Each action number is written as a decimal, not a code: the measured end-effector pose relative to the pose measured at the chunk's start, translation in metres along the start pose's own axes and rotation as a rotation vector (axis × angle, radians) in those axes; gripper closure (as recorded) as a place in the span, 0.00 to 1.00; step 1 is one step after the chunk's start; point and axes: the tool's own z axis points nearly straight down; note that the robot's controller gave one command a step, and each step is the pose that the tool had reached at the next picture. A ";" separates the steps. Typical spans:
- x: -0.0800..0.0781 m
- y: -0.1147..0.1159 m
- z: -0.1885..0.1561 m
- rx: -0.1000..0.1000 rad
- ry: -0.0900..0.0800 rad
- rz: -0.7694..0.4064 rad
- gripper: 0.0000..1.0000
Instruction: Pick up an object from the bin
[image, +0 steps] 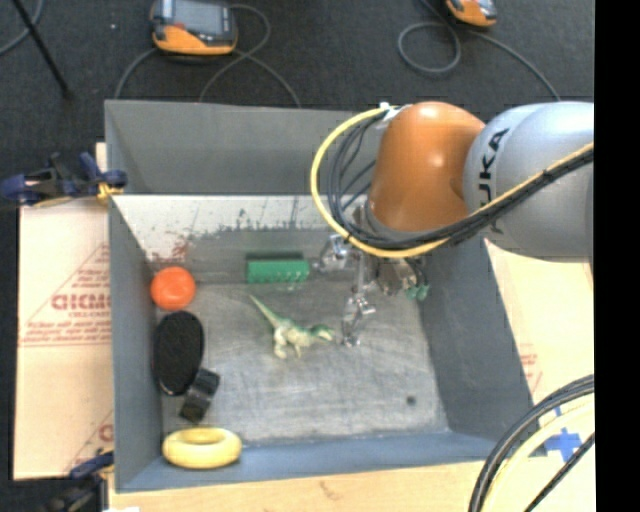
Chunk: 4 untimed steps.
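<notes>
Though looking straight at gripper (353, 325), can't tell jaw spread. Small green-and-cream plastic toy dinosaur (290, 335) just view-left of jaws, maybe touching. Risk: closing off-centre on head, nudging it aside.

we see the toy dinosaur (291, 336) just left of the gripper (354, 325), the block (277, 270) behind-left, the ring (202, 448) far left.

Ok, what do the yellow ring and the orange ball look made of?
The yellow ring: likely soft rubber or foam, matte, with a rounded, slightly lumpy outline. The orange ball: probably plastic or rubber, smooth, evenly coloured; can't tell which.
</notes>
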 end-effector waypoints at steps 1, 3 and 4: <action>-0.017 0.001 0.045 0.002 -0.009 -0.024 0.00; -0.019 -0.006 0.101 -0.001 -0.001 -0.267 1.00; 0.029 -0.008 -0.031 -0.002 -0.001 -0.124 1.00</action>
